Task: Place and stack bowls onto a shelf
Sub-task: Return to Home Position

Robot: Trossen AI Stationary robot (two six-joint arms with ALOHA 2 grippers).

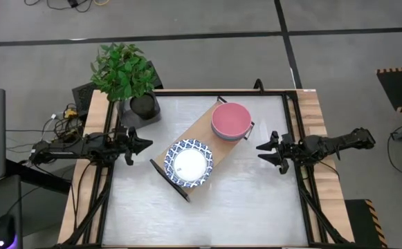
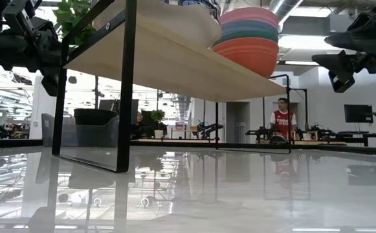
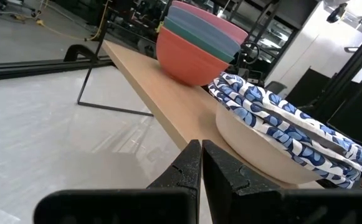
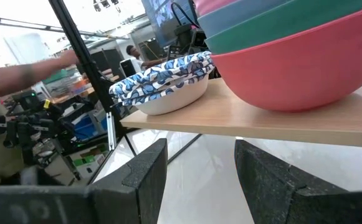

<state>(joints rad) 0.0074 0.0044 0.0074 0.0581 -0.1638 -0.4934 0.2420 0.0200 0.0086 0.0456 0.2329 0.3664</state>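
Observation:
A light-wood shelf (image 1: 199, 131) on a thin black frame stands slantwise in the middle of the table. On it sit two stacks of bowls: white bowls with blue-patterned rims (image 1: 189, 163) at its near left end, and plain bowls, pink on top of blue, green and red (image 1: 230, 121), at its far right end. Both stacks show in the left wrist view (image 3: 280, 134) (image 3: 196, 46). My left gripper (image 1: 147, 144) is shut and empty, left of the shelf. My right gripper (image 1: 264, 153) is open and empty, right of the shelf.
A potted green plant (image 1: 128, 79) in a dark pot stands at the table's far left corner, close behind my left gripper. Black frame rails run along the table's left and right sides. A person (image 2: 281, 123) stands far off in the room behind the table.

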